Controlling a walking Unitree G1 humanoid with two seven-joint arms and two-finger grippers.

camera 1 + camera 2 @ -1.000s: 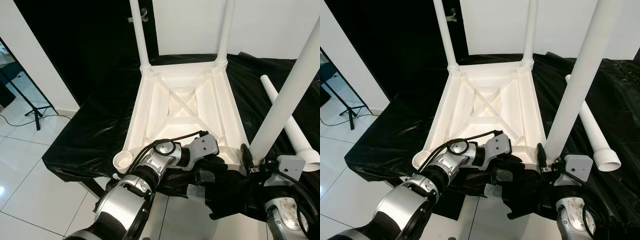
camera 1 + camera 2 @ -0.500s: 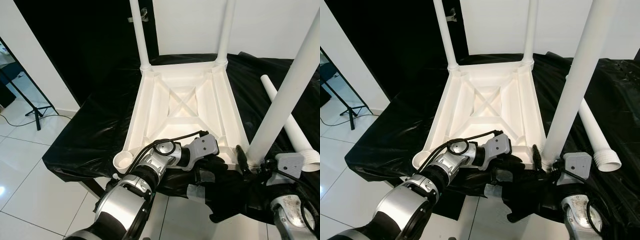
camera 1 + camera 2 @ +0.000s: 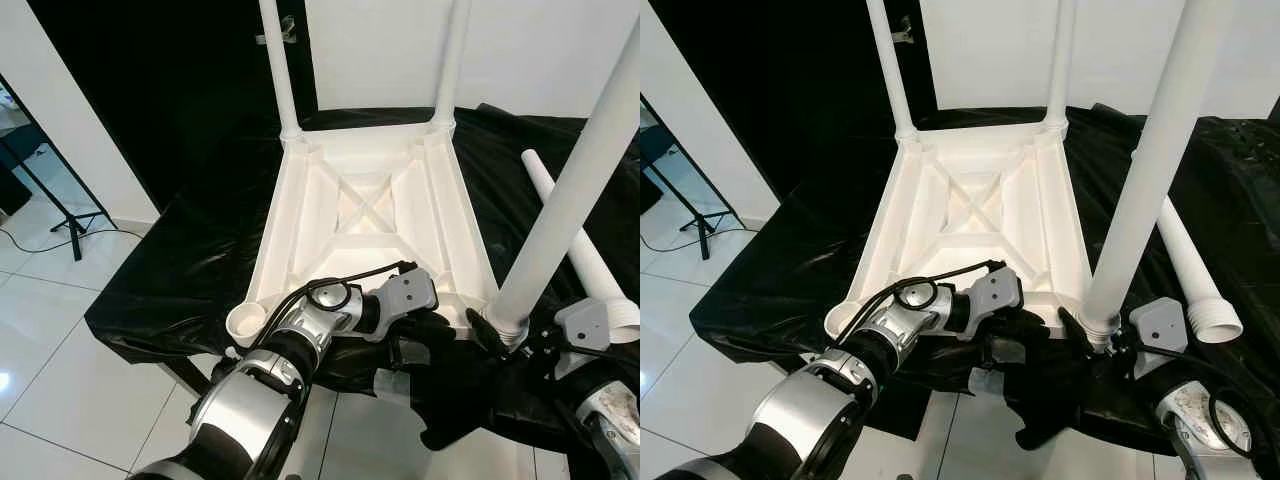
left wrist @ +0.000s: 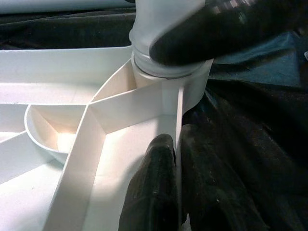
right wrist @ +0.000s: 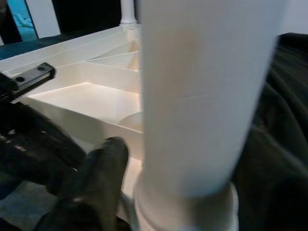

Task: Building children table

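- Progress: white plastic kids' tabletop (image 3: 370, 215) lies upside down on a desk (image 3: 170, 280) draped in black sheet; ribbed underside faces up.
- 2 far legs (image 3: 278, 65) stand upright in the far corner sockets, so those look done.
- 3rd leg (image 3: 570, 190) stands at the near right corner, tilted a bit, its base collar in or at the socket; judged: being seated now, can't tell if fully home.
- 4th leg (image 3: 580, 250) lies loose on the sheet, right of the tabletop, ribbed end toward the robot. Near left socket (image 3: 245, 322) is an open round cup w/ nothing in it. Left to do: finish 3rd leg, then fit this one.
- Right end effector (image 3: 1095, 345): at the 3rd leg's base, black fingers (image 5: 91, 183) pinching around the bottom of it just above the collar.
- Left end effector (image 3: 425, 335): reaches across to the same near right corner; wrist view shows one finger (image 4: 154, 192) inside the rim wall and the other outside, so it's clamping the tabletop edge right beside the socket, prob. to steady it.
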